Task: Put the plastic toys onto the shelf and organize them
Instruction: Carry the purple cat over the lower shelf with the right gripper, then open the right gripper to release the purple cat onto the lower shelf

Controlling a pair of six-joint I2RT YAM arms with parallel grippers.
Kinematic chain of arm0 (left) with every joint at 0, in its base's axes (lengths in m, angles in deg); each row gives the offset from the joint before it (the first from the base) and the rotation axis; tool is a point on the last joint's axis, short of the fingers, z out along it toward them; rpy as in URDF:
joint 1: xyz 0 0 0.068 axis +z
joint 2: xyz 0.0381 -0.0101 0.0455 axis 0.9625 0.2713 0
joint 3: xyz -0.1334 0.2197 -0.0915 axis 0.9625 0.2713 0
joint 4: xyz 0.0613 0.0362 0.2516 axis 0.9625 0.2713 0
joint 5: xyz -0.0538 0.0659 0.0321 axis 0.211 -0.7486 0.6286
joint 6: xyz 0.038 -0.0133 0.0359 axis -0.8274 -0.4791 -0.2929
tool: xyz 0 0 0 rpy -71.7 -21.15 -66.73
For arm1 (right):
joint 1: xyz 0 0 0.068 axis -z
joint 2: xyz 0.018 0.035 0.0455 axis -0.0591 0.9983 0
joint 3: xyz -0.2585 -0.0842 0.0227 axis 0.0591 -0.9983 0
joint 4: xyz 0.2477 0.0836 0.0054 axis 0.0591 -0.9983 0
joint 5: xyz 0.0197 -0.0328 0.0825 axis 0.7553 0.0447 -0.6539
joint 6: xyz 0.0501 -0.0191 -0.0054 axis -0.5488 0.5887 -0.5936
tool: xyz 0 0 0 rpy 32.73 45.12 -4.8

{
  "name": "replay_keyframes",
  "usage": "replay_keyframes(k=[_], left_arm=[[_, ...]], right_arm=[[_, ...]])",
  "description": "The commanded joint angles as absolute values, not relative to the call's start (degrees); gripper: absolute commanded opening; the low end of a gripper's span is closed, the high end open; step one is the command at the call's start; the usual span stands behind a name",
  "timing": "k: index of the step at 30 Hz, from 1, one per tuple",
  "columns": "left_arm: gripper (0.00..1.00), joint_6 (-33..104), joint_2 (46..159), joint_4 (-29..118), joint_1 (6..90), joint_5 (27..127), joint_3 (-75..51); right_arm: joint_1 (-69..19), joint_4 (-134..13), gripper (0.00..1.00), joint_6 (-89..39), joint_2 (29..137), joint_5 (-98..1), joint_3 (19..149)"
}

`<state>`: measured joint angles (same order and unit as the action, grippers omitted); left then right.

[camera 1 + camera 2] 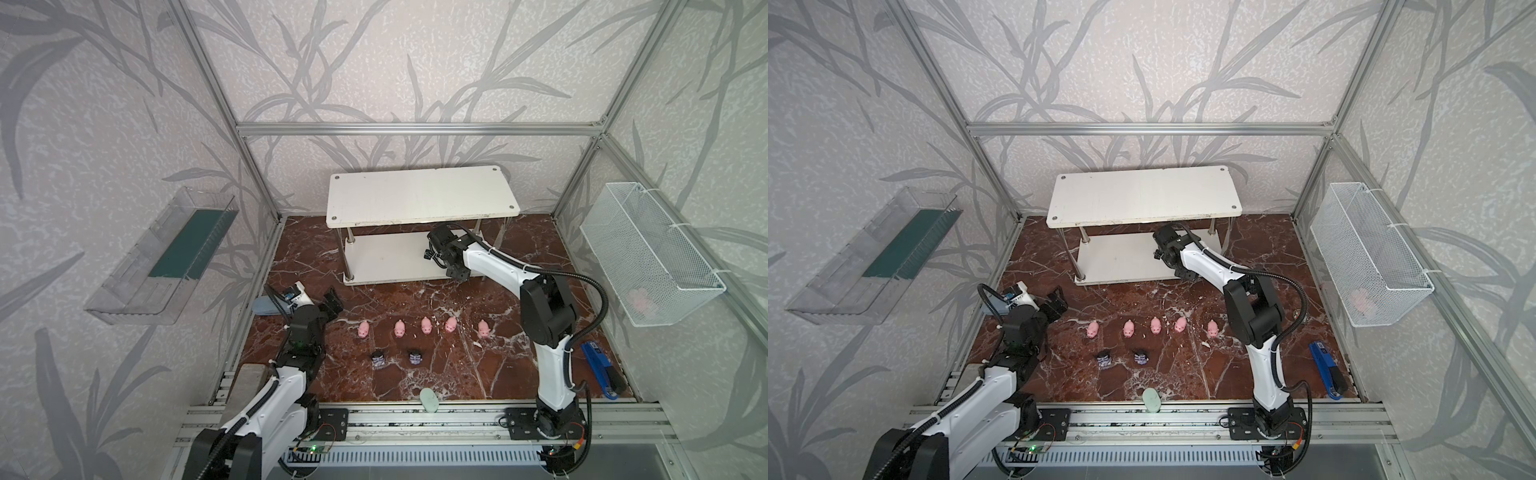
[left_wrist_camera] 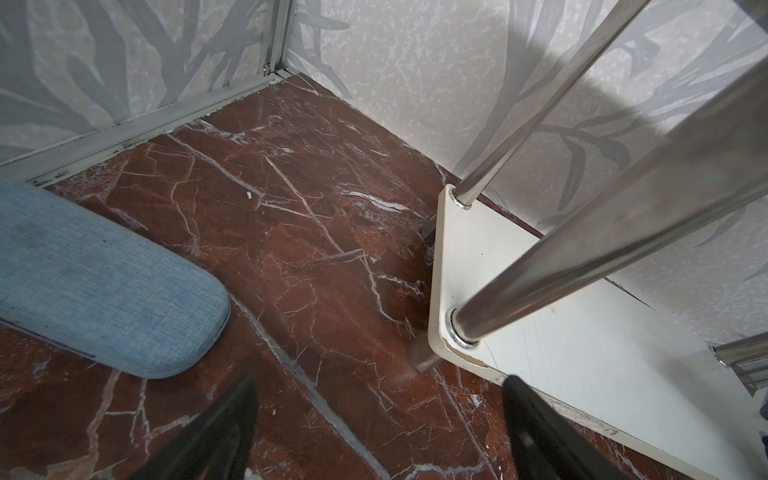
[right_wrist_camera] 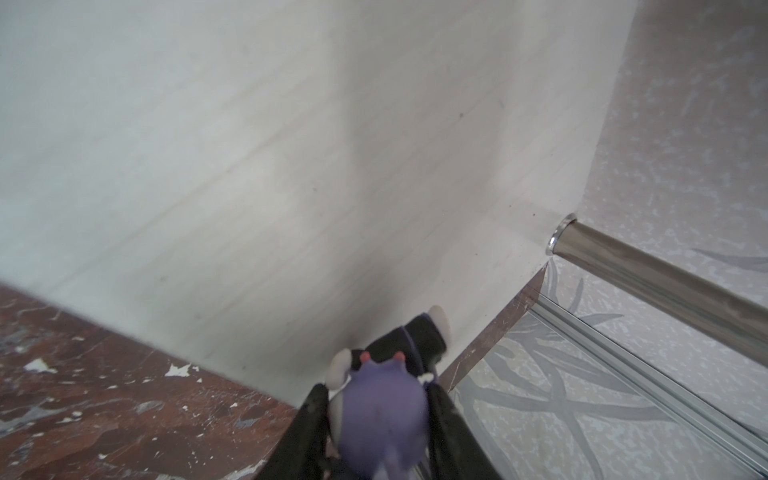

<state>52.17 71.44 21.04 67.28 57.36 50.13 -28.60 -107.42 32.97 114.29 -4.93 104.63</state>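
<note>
Right tool [image 3: 376, 392] is gripping a purple figure [image 3: 382, 415] by its big head, jaws partly closed round it. Its feet are pointing at the lower board [image 1: 390, 257] of the shelf [image 1: 1142, 195], by that board's front right corner. Whether the feet are touching the board, cannot tell. The low reach from the front is probably because the top board [image 1: 419, 195] is overhanging and blocking any drop from above. Tight spot: the board's right edge is running just beside the figure, with a chrome post [image 3: 644, 270] at that end, so letting go there is risking a tumble onto the desk [image 1: 457, 365]. Plenty of bare board is lying toward its left end. Left tool [image 1: 333, 306] is hanging wide open and empty near the desk's left edge, beside the blue case [image 2: 104, 282]. Five pink pigs [image 1: 426, 325] are standing in a row mid-desk. A dark figure [image 1: 378, 358] and a second dark figure [image 1: 414, 357] are sitting nearer the front edge, all spaced apart with room for jaws.
</note>
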Motion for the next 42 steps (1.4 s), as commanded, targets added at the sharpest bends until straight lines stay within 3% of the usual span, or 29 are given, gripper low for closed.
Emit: replay_keyframes(k=[1,22,42], left_arm=[[0.90,53.14,71.61,20.01,67.65,57.22,50.98],[0.90,53.55,71.44,19.92,67.92,57.31,51.30],[0.90,53.70,71.48,19.92,68.11,57.26,51.31]], right_arm=[[-28.45,-108.89,0.40,32.80,115.15,-4.84,106.21],[-28.67,-107.57,0.45,32.81,113.93,-4.48,105.98],[-28.67,-104.84,0.48,27.85,106.78,-11.78,101.67]])
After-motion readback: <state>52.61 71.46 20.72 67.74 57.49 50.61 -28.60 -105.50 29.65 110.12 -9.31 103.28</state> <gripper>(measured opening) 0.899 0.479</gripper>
